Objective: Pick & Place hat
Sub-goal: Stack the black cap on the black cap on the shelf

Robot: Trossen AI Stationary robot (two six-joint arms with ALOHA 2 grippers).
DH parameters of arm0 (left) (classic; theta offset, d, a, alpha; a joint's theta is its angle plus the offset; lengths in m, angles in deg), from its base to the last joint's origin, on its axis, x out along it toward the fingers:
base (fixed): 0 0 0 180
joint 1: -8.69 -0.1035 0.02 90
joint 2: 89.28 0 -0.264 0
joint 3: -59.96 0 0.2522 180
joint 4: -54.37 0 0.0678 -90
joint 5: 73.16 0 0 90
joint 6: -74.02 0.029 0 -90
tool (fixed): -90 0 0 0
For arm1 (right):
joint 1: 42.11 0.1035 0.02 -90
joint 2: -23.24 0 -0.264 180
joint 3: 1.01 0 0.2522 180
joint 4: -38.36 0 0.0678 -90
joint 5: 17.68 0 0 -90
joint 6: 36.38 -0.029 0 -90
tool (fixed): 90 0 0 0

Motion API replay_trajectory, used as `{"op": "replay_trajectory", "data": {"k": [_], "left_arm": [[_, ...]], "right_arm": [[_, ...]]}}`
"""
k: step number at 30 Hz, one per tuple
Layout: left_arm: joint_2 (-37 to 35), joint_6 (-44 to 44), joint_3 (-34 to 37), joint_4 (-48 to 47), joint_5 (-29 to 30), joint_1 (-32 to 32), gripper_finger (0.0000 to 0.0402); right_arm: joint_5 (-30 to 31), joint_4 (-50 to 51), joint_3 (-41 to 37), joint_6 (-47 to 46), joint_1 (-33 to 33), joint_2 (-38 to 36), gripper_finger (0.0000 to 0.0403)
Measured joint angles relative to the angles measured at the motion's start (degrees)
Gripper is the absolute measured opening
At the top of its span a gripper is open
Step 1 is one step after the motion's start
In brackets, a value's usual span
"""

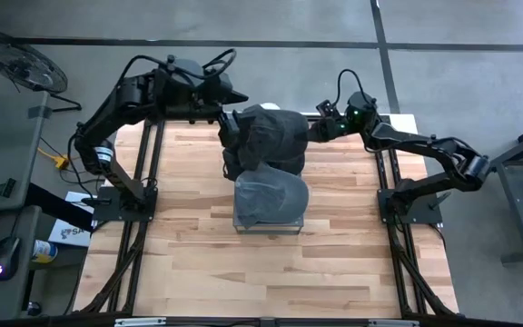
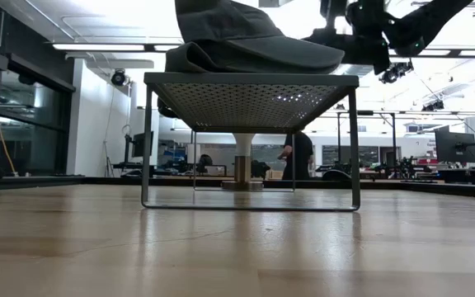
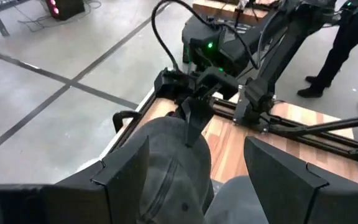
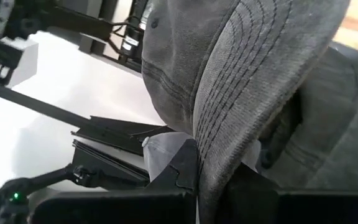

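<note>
In the high view, we are looking down on a butcher-block worktop (image 1: 198,263) standing on a grey concrete floor. The dark grey hat (image 1: 275,136) is sitting near the far middle of the worktop, between the two arms. The right gripper (image 1: 314,129) is meeting the hat at its right edge, and its jaws are clamping the hat's brim. The left gripper (image 1: 228,136) is reaching to the hat's left side with its jaws spread wide; we cannot tell here whether they are touching the fabric. A second grey hat (image 1: 271,198) is lying on a small stand (image 1: 268,223) just in front of the first.

In the low view, we are seeing the stand as a perforated metal platform on thin legs (image 2: 250,140), with a hat (image 2: 254,41) resting on top of it. A dark arm is reaching in from the upper right. Behind the worktop, a bright workshop is showing desks, monitors and a person standing.

In the left wrist view, the left arm's two dark fingers (image 3: 126,174) are standing apart on either side of the hat's crown (image 3: 169,168), while the right gripper (image 3: 191,121) is pinching the far edge. A person's legs are showing at the upper right.

In the right wrist view, the stitched brim (image 4: 253,81) is running down into the closed fingers (image 4: 185,168).
</note>
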Motion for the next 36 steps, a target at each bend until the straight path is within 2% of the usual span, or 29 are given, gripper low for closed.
{"op": "replay_trajectory", "data": {"k": [12, 17, 24, 29, 36], "left_arm": [[0.8, 0.5, 0.1, -0.1, 1.2, 0.0, 0.0260], [0.8, 0.5, 0.1, 0.1, 2.0, 0.0, 0.0259], [0.8, 0.5, 0.1, 0.2, 2.9, 0.0, 0.0259], [0.8, 0.5, 0.1, 0.2, 3.1, 0.0, 0.0259], [0.8, 0.5, 0.1, 0.3, 3.1, 0.0, 0.0259]], "right_arm": [[0.0, 13.5, 0.1, 2.4, 0.0, 0.0, 0.0009], [0.1, 14.0, 0.0, 2.5, 0.0, 0.0, 0.0009], [0.1, 15.4, 0.1, 3.2, 0.0, 0.0, 0.0031], [0.0, 15.2, 0.0, 3.5, 0.0, 0.0, 0.0063], [-0.6, 15.2, 0.0, 4.9, 0.0, 0.0, 0.0136]]}}
